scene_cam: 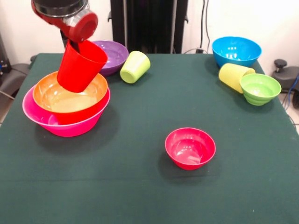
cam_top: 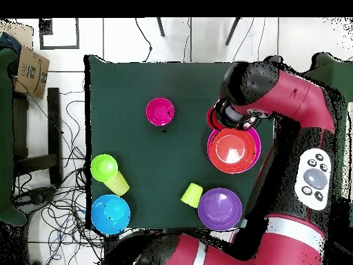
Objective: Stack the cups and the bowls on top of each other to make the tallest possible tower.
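The red cup [scene_cam: 82, 66] hangs tilted from my gripper [scene_cam: 78, 43], which is shut on its rim. The cup's base is low over the large orange bowl [scene_cam: 70, 100]. That bowl is nested in the large pink bowl [scene_cam: 56, 125] at the left, and the pair forms the tower. From overhead, the arm covers most of the cup, and the orange bowl [cam_top: 234, 150] shows inside the pink rim [cam_top: 256, 134]. A dark finger shows inside the cup's rim.
A purple bowl [scene_cam: 114, 53] and a lime green cup [scene_cam: 135, 66] on its side lie behind the stack. The blue bowl [scene_cam: 236, 50], the tipped pale yellow cup [scene_cam: 233, 74] and the ribbed green bowl [scene_cam: 259, 88] crowd the far right. A small magenta bowl [scene_cam: 190, 148] stands mid-table.
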Tool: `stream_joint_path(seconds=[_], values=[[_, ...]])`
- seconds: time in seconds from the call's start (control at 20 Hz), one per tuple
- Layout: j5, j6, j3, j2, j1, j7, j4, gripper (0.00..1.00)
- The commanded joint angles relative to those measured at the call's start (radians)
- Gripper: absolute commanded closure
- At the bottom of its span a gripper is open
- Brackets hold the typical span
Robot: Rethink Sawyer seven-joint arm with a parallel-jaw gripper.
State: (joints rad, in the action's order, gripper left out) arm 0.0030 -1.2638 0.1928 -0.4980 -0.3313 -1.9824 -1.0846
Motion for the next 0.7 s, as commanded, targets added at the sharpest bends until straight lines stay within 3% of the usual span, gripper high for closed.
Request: stream_joint_path(seconds=[0.05,0.7], values=[[-0.104,0.058,-0.15,0.015,-0.009,0.303,-0.139,1.0],[-0.192,0.038,-0.195,-0.003,-0.033,0.321,-0.136,1.0]])
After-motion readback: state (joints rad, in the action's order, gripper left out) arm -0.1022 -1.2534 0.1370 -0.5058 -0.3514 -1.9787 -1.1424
